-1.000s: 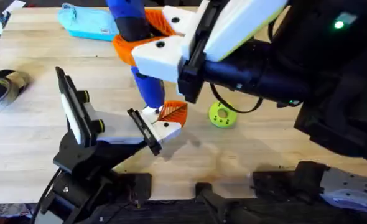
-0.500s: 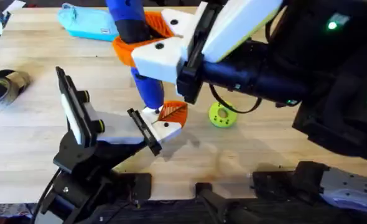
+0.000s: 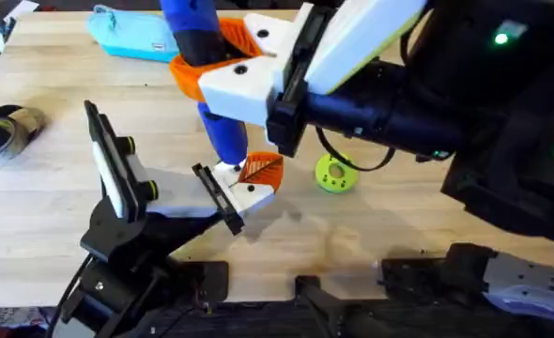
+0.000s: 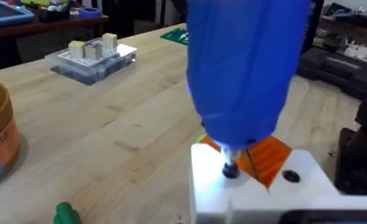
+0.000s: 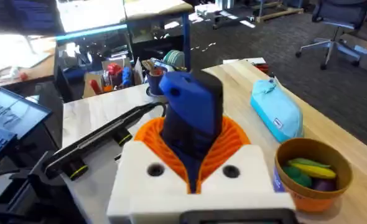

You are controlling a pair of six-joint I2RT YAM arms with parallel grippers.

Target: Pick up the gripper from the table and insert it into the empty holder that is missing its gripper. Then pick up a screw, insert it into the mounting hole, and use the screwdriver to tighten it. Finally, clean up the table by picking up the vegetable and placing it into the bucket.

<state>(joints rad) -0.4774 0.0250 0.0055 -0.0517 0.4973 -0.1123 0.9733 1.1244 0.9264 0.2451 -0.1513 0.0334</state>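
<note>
My right gripper [image 3: 223,58], white with orange pads, reaches across the table and is shut on the blue screwdriver [image 3: 223,141], holding it upright. In the right wrist view the screwdriver [image 5: 193,115] stands between the orange pads. Its dark tip sits on a screw [image 4: 230,169] in the white gripper piece [image 3: 252,192] with an orange pad, which is mounted on a black holder of my left arm. My left gripper [image 3: 160,174] is shut, with nothing between its fingers. The bucket [image 5: 311,177] holds green, yellow and purple pieces. A small green piece [image 4: 65,214] lies on the table; I cannot tell whether it is the vegetable.
A bright green round disc [image 3: 335,174] lies right of the screwdriver tip. At the far left lies a light-blue pouch [image 3: 131,36]. A tan and dark roll [image 3: 3,130] sits at the left edge. A clear parts box [image 4: 93,59] stands farther off.
</note>
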